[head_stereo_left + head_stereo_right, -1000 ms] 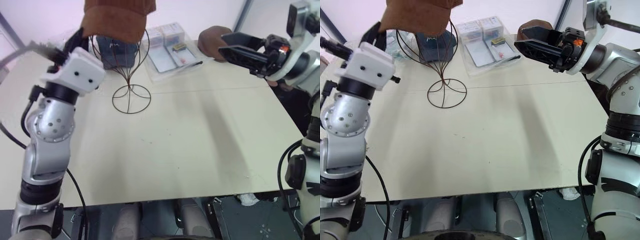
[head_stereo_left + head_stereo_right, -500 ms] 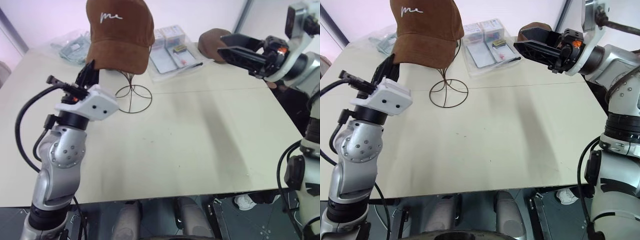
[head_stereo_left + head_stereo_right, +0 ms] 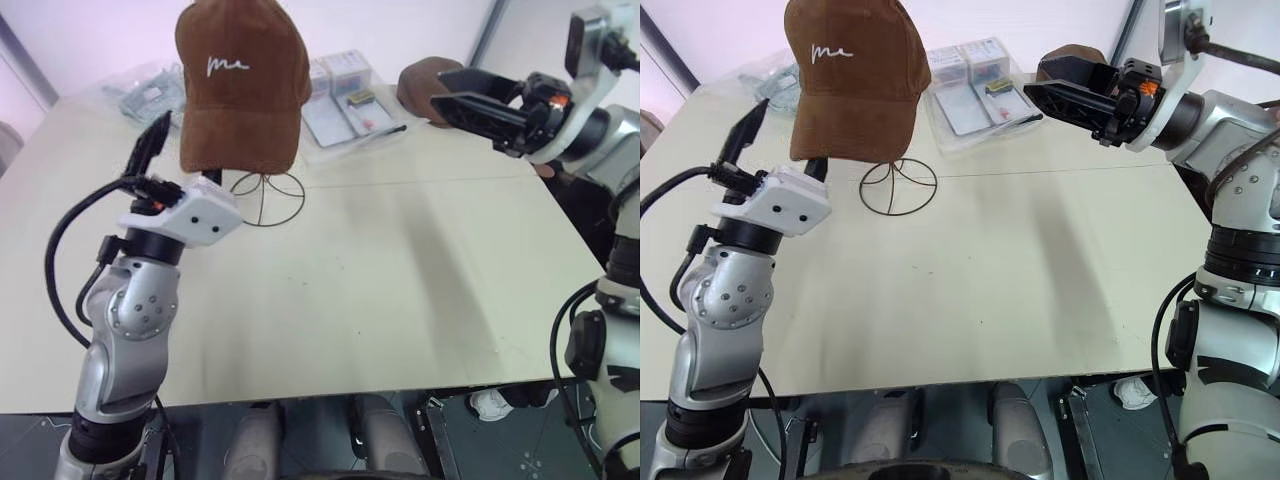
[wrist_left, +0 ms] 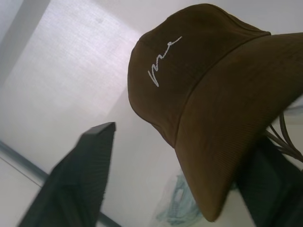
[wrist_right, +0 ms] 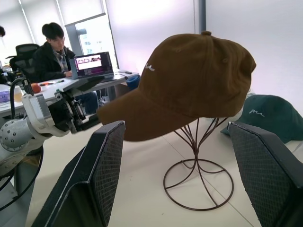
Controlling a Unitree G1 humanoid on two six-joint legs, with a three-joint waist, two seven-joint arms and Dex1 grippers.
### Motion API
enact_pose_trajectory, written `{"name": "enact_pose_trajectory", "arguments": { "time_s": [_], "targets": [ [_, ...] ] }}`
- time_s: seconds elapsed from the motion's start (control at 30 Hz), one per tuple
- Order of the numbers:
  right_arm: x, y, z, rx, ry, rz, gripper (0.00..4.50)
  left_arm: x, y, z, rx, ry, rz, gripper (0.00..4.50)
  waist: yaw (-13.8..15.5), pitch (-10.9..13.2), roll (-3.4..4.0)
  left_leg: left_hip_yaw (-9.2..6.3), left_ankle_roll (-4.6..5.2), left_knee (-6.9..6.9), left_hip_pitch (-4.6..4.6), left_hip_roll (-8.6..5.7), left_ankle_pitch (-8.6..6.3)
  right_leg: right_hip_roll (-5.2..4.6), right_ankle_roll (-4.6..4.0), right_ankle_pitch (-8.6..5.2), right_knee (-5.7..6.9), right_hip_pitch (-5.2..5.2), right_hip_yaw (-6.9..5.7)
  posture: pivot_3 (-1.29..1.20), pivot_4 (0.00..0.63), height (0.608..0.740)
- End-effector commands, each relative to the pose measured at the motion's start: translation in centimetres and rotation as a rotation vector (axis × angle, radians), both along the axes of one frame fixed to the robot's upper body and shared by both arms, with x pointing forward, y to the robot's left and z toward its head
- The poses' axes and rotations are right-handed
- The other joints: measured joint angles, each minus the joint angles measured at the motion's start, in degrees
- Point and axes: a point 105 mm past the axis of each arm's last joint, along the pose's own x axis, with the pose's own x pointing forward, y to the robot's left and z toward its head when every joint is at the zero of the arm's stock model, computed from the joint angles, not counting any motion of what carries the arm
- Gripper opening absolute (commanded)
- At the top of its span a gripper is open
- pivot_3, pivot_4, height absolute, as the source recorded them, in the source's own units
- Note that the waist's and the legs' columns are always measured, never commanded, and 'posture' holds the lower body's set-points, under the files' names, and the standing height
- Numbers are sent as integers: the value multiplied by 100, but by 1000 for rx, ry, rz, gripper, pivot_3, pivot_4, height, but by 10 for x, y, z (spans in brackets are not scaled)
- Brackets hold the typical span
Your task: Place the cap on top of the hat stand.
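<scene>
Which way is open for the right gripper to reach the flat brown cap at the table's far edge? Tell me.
Probably yes: the right gripper hangs open high above the table and short of the flat brown cap, with nothing between them.

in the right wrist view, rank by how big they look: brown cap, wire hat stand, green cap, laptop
1. brown cap, largest.
2. hat stand, what shows below the cap.
3. green cap, partly hidden by a tool finger.
4. laptop, smallest, but it sits much farther back, so its true size is unsure.
</scene>
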Motion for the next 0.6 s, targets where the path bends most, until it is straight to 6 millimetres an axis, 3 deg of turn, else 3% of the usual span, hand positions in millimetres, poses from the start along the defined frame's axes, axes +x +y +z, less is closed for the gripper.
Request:
{"name": "enact_pose_trajectory", "arguments": {
  "time_s": [0.03, 0.17, 0.37, 0.5, 0.6],
  "targets": [
    [-8, 2, 12, 6, -60, 18, 3549, -8, 3, 8, 11, -51, 16, 4132, 2, 0, 0, 0, 0, -1, 0, 0, 0, 0, 0, 0, 0, 0, 0, 0, 150, 740],
    [-6, 2, 10, 6, -56, 18, 3549, -19, 10, 3, 6, -43, 51, 4132, -10, 0, 0, 1, 0, -1, 0, 0, 0, 0, 0, 0, -1, 0, 2, 0, 150, 740],
    [-4, 4, 8, 9, -48, 24, 3549, -34, 18, -26, -10, 85, 55, 4132, -3, 0, 0, 1, 1, 0, 2, 0, -1, 0, -1, -1, -1, 0, 2, 0, 150, 740],
    [-3, 6, 5, 9, -42, 32, 3549, -42, 21, -54, -25, 190, 32, 4132, -3, -1, 1, 1, 1, 1, 4, 1, -1, -1, -3, -1, 0, 1, 2, 0, 150, 740],
    [-4, 6, 3, 7, -40, 37, 3549, -56, 36, -83, -57, 276, 74, 4132, -27, -1, 1, 5, 3, -1, 3, 1, -2, -3, -4, -1, -8, 1, 5, 0, 150, 740]
  ]
}}
